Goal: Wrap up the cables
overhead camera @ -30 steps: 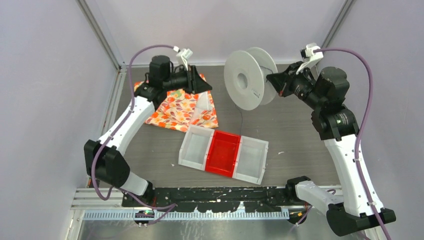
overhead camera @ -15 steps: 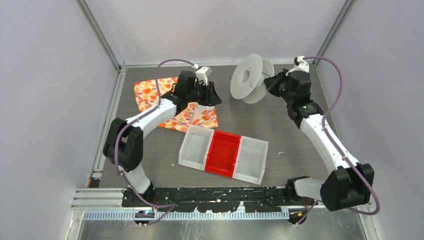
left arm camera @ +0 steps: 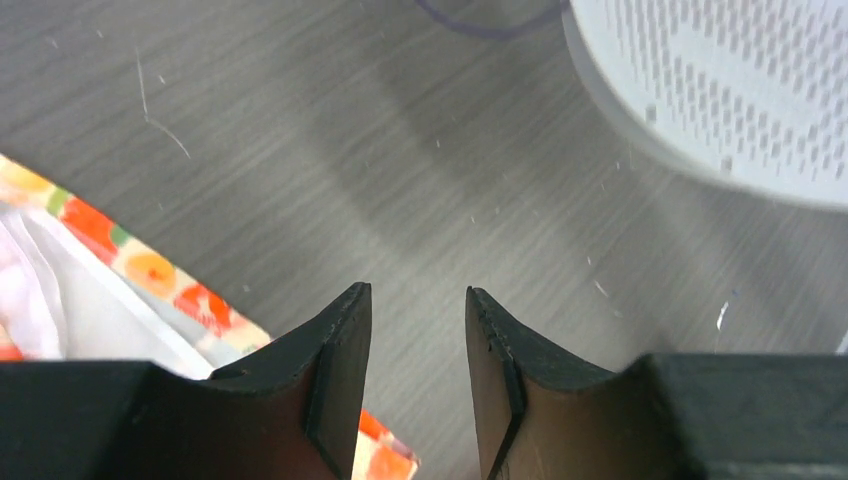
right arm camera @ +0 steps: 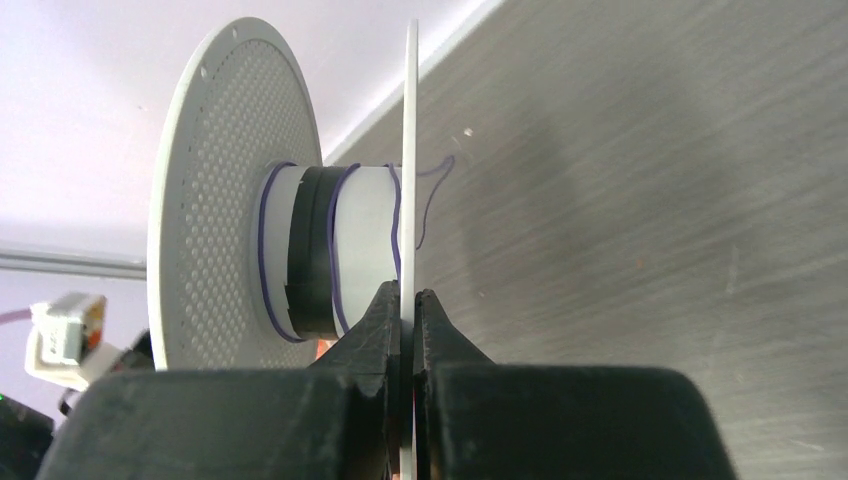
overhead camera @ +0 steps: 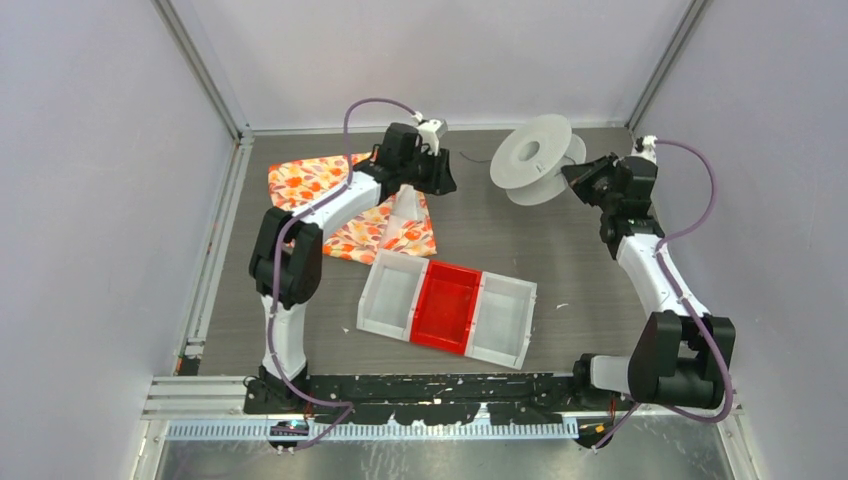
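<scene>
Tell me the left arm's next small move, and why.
Probably ease the open left gripper forward to the loose tail of the thin dark blue wire and close on it. Its fingers hold nothing, while the right gripper is clamped on the flange of the white perforated plastic spool, whose hub carries only a few slack turns.
</scene>
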